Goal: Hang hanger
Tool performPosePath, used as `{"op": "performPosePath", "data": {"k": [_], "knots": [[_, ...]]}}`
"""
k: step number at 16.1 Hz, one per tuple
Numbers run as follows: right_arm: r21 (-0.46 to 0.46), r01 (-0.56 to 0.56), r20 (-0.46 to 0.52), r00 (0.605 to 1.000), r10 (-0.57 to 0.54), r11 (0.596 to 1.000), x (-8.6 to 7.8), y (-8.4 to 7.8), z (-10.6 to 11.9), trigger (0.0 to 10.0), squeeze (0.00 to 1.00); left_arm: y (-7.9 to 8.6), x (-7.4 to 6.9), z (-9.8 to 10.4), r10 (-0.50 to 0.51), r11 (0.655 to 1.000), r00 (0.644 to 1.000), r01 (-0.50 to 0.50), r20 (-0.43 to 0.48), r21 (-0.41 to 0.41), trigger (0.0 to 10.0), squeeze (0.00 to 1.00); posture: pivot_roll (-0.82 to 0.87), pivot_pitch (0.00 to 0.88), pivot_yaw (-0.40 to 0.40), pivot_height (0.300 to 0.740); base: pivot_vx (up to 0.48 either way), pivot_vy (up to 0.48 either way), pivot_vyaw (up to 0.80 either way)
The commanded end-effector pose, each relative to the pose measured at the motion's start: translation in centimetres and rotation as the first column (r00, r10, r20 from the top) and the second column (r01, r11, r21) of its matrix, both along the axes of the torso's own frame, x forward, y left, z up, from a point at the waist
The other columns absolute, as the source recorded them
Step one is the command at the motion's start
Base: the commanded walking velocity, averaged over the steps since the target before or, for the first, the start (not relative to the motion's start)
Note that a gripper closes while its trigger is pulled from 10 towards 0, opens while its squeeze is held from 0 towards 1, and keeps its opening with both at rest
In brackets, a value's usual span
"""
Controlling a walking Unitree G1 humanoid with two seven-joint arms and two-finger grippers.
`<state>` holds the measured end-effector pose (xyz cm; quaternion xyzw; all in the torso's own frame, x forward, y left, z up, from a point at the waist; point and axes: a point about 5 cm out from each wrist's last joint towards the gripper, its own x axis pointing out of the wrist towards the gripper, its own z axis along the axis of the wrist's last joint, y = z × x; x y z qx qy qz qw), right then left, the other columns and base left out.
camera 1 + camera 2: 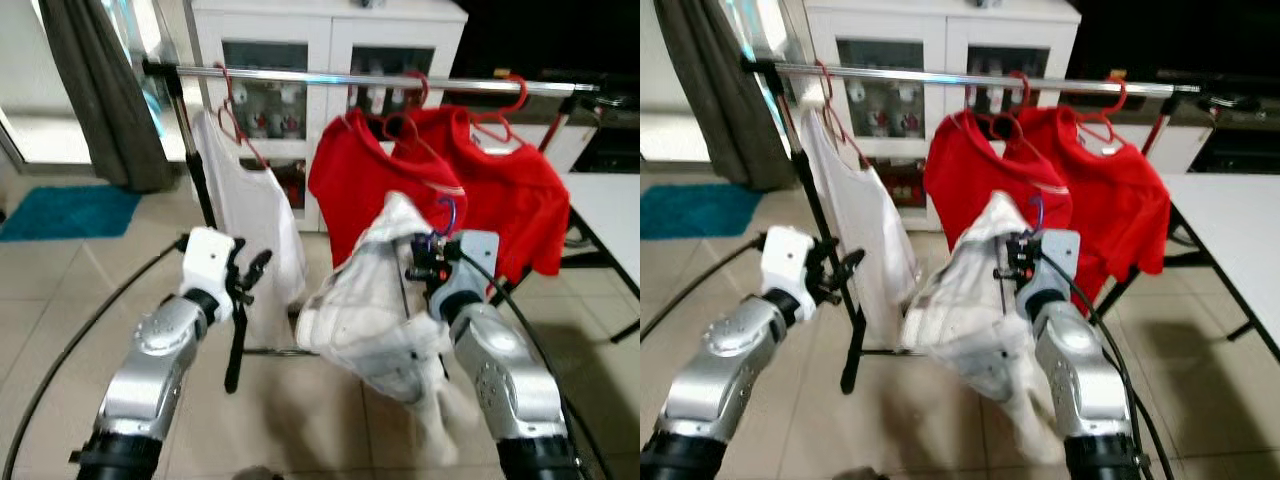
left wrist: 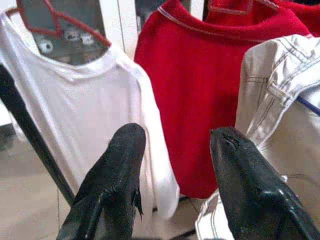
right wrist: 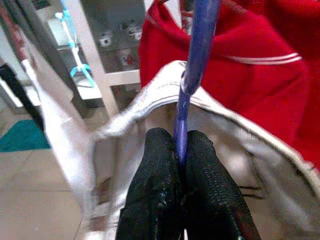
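While right gripper pinches the blue plastic hanger carrying a white jacket, well below the chrome rail, hanging remains; left gripper gapes empty.

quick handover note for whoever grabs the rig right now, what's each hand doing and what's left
Right hand: shut on the purple hanger, which carries a white garment, held up in front of the rack but below the rail.
Left hand: open, holding nothing, raised near the white shirt on the rack.
On the rail: the white shirt to the robot's left, two red shirts to its right, all on red hangers.
Done: hanger picked up and brought to the rack.
Left: lift the hook over the rail, probably into the gap between white and red shirts, then release.
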<state>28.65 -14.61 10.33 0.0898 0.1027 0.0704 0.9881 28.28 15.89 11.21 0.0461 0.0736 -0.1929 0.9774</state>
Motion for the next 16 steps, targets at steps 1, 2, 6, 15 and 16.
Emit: {"op": "performPosePath", "data": {"k": [1, 2, 6, 15, 16], "knots": [[-0.005, 0.015, 0.060, 0.998, -0.015, 1.000, 0.58, -0.78, 1.33, 10.0, 0.00, -0.92, 0.03, 0.37, -0.028, 1.000, 0.999, 0.028, 0.015, -0.002, 10.0, 0.00, 0.04, 0.000, -0.021, 0.723, 0.386, 0.000, 0.00], [-0.008, 0.012, 0.061, 0.998, -0.012, 1.000, 0.63, -0.76, 1.34, 10.0, 0.00, -0.96, 0.01, 0.38, -0.031, 1.000, 0.999, 0.031, 0.015, -0.001, 10.0, 0.00, 0.04, 0.000, -0.021, 0.723, 0.382, 0.000, 0.00], [-0.011, 0.004, 0.062, 0.998, -0.003, 1.000, 0.74, -0.69, 1.33, 10.0, 0.00, -1.01, 0.00, 0.36, -0.036, 0.999, 0.999, 0.036, 0.016, 0.003, 10.0, 0.00, 0.04, 0.000, -0.021, 0.723, 0.389, 0.000, 0.00], [-0.018, -0.002, 0.068, 0.998, 0.004, 1.000, 0.93, -0.76, 1.41, 10.0, 0.00, -1.02, 0.03, 0.40, -0.035, 0.999, 0.999, 0.035, 0.020, 0.006, 10.0, 0.00, 0.04, 0.000, -0.023, 0.723, 0.388, 0.000, 0.00], [-0.019, -0.003, 0.068, 0.998, 0.004, 1.000, 0.94, -0.77, 1.41, 10.0, 0.00, -1.03, 0.03, 0.40, -0.035, 0.999, 0.999, 0.035, 0.020, 0.006, 10.0, 0.00, 0.04, 0.000, -0.023, 0.723, 0.386, 0.000, 0.00]]}}
